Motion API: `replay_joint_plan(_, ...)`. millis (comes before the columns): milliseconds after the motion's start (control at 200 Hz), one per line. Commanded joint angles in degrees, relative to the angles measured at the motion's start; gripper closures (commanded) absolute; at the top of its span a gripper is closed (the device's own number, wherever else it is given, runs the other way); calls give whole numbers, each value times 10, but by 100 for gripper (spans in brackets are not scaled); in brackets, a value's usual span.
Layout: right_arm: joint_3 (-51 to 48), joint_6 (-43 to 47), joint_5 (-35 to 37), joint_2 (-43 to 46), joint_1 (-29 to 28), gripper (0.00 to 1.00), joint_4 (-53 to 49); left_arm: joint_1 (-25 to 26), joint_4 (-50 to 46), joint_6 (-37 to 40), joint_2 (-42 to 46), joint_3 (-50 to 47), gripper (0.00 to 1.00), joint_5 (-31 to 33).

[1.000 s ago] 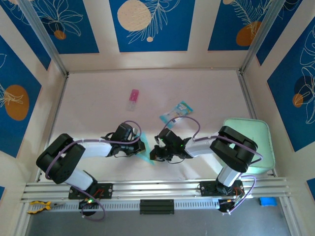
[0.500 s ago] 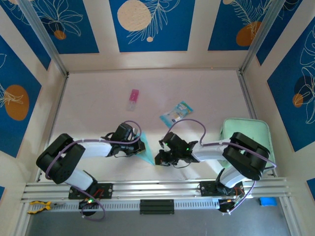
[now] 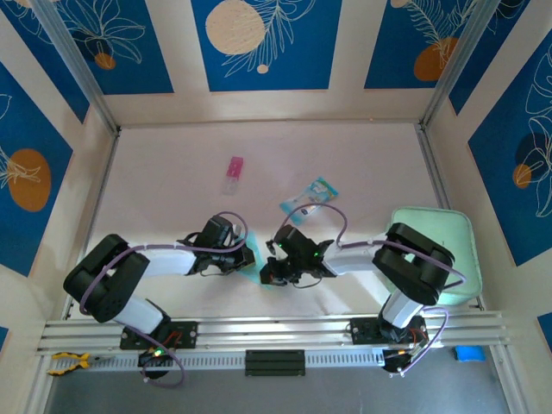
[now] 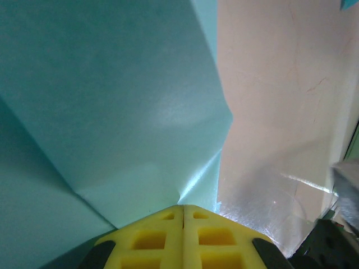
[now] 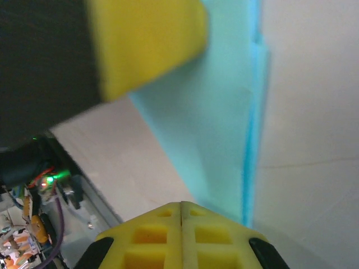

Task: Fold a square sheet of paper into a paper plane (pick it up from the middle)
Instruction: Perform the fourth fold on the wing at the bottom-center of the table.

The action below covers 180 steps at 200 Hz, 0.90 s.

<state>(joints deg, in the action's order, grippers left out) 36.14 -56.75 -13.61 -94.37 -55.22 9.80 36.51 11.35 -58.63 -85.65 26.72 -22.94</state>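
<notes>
The square sheet of paper (image 3: 251, 270) is light blue and lies folded narrow with creases on the table near the front, mostly covered by both grippers. In the left wrist view the paper (image 4: 112, 101) spreads ahead with a crease running to my left gripper (image 4: 183, 206), which is shut with its tips down on the sheet. My right gripper (image 5: 181, 203) is shut too, its tips at the near end of the folded paper (image 5: 213, 123), whose layered edge runs along the right. From above, the left gripper (image 3: 247, 259) and right gripper (image 3: 269, 273) stand close together.
A teal-and-clear packet (image 3: 309, 197) lies behind the grippers, and a small pink item (image 3: 234, 175) further back left. A mint-green bin (image 3: 442, 250) sits at the right, under the right arm. The aluminium rail (image 3: 276, 329) runs along the front edge.
The right gripper drew back to the right, uncovering more paper, then came left again onto it. The left arm has stayed put.
</notes>
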Motion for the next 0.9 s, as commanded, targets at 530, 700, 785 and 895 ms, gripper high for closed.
replay_joint_plan(530,-95,-20,14,134,-7,94,-27,-5,-49,-1,-21,-17,100,38)
replay_joint_plan(700,-33,4,18,127,17,94,-48,-5,-48,-1,-19,-17,100,36)
replay_joint_plan(785,4,5,23,89,21,94,-55,-5,-46,-2,-20,-17,100,35)
replay_joint_plan(895,42,1,21,37,24,94,-43,-5,-44,-2,-19,-18,100,32)
